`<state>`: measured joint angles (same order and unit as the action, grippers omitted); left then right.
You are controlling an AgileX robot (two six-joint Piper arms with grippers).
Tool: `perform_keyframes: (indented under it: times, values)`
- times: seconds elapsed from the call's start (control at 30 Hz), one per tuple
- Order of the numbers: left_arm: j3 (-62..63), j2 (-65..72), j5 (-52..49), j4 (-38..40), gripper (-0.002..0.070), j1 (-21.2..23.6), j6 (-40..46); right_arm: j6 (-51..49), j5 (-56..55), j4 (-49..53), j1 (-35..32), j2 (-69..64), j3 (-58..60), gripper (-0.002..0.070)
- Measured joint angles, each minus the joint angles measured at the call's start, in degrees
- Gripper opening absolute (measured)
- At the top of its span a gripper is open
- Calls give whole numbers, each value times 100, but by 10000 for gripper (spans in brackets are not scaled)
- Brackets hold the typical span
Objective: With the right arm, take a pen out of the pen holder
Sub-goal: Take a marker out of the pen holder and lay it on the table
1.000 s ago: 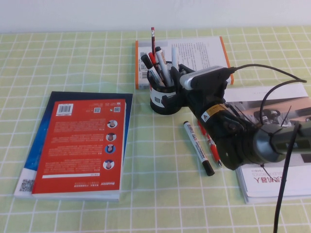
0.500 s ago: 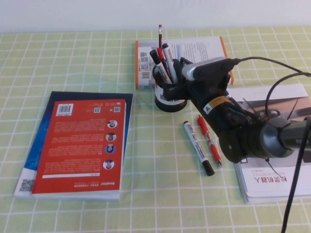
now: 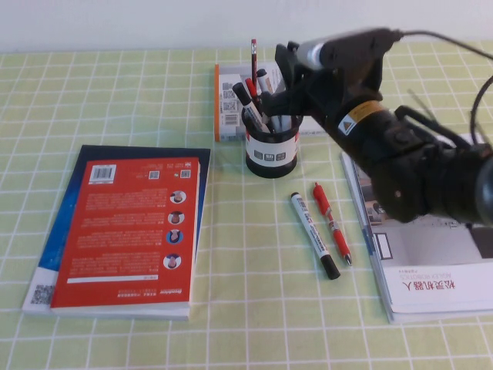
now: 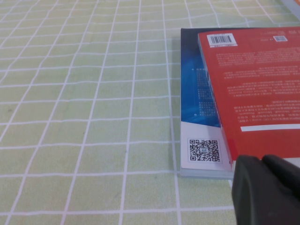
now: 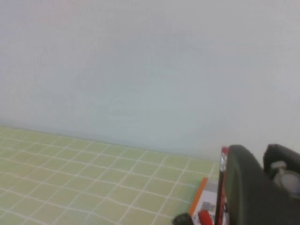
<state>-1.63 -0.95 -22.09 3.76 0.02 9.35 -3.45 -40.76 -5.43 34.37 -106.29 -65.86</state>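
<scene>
While the pen holder (image 3: pixel 271 154) stands near the tabletop's (image 3: pixel 246 324) far edge, a white pen (image 3: pixel 276 123) inside it is clamped by the right gripper's (image 3: pixel 286 96) jaws. The left gripper's (image 4: pixel 263 164) jaws are seen together beside a barcoded red book (image 3: pixel 131 223); room is left along the near edge.

Green-and-white checked tablecloth (image 3: pixel 115 100), red book (image 3: pixel 131 223) over blue book (image 3: pixel 62 231), black pen holder (image 3: pixel 271 166) banded white, red pen (image 3: pixel 332 223).

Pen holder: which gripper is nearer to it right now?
Right. The right gripper sits over the pen holder, among its pens. The left gripper hovers by the red book, at its near edge, well to the holder's left.
</scene>
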Motion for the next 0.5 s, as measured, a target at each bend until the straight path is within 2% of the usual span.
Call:
perform_keyframes:
  times: [0.27, 0.5]
  values:
    - [0, 0, 0, 0, -5, 0, 0, 266, 2072, 274, 0, 1326, 0, 27]
    - [0, 0, 0, 0, -5, 0, 0, 308, 4873, 257, 0, 2279, -155, 26]
